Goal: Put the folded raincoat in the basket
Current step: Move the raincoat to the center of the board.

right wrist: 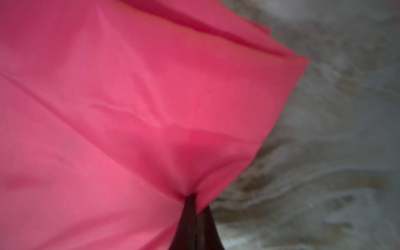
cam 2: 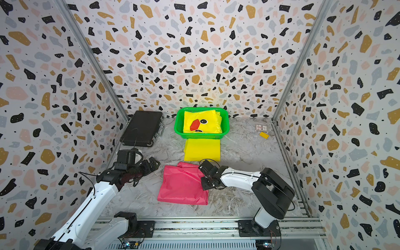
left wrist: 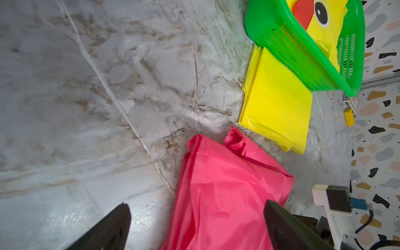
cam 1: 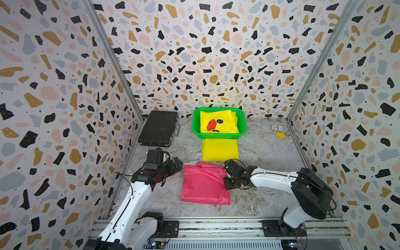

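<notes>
On the grey marble-look worktop (cam 1: 259,151), a folded pink plastic raincoat (cam 1: 203,186) lies on the near side of the bright green mesh plastic basket (cam 1: 218,136), well apart from it. The right pincer (right wrist: 193,200) pinches the pink raincoat's edge; the left pincer (left wrist: 197,204), short of the basket, gapes wide.

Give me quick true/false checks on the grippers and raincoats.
1. The right gripper is shut on the pink raincoat. True.
2. The left gripper is shut. False: it is open.
3. A plain yellow raincoat lies outside the basket, at its front. True.
4. The basket is empty. False: a duck-face raincoat lies in it.
</notes>
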